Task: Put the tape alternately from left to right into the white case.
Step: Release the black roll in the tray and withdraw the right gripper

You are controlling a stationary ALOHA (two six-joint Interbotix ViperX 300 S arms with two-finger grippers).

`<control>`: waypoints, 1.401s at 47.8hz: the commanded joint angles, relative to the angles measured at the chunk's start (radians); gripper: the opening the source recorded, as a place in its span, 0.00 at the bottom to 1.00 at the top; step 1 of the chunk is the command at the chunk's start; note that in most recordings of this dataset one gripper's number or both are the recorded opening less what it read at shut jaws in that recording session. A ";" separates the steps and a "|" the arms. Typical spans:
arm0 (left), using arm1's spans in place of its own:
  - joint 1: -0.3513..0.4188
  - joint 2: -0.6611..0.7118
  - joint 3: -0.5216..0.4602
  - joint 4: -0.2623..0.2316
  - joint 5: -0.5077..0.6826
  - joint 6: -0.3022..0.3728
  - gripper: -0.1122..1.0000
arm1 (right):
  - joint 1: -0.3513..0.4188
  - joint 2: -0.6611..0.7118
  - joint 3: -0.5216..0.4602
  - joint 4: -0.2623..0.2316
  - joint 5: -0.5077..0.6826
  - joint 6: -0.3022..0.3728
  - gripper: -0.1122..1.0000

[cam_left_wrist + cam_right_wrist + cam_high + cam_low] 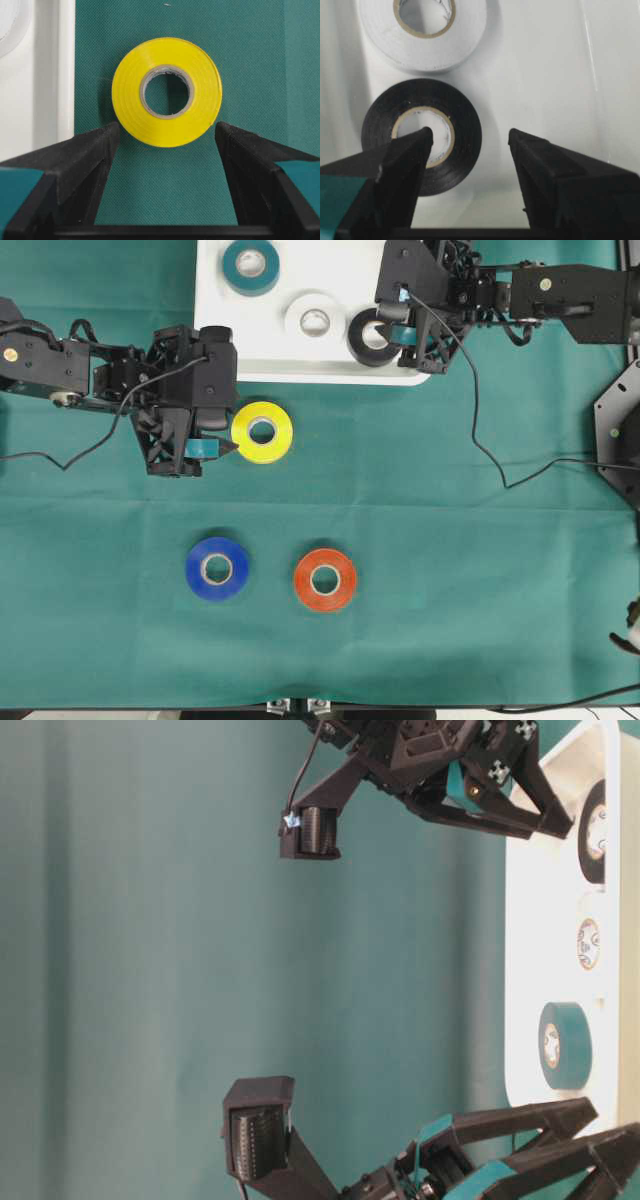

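From overhead, the teal [250,266], white [312,317] and black [372,341] glossy tape rolls are lying in the shallow white plastic case [300,365], while yellow [262,432], blue [217,568] and orange-red [324,580] rolls are sitting on the green cloth [450,590]. In the left wrist view, the left gripper [166,131] is gaping wide, holding nothing, its fingers flanking the yellow roll's near edge. In the right wrist view, the right gripper [470,137] is standing open and empty, one finger [410,150] overlapping the black roll's core.

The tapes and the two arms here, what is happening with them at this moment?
Two robot arms are sorting tape rolls into the white case. The teal roll, white roll and black roll lie in it. The right gripper is open over the black roll, one finger above its core. The left gripper is open, facing the yellow roll on the green cloth. The blue roll and orange-red roll wait.
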 commanded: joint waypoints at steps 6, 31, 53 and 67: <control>-0.002 -0.025 0.008 -0.003 -0.006 -0.002 0.93 | 0.020 -0.078 0.008 0.000 -0.003 0.003 0.72; -0.003 -0.025 0.008 -0.003 -0.003 -0.002 0.93 | 0.161 -0.213 0.106 0.005 -0.009 0.020 0.72; -0.002 -0.025 0.005 -0.003 -0.005 -0.015 0.93 | 0.281 -0.218 0.129 0.005 -0.012 0.078 0.72; -0.003 -0.023 0.008 -0.003 -0.003 -0.017 0.93 | 0.345 -0.218 0.133 0.005 -0.061 0.078 0.72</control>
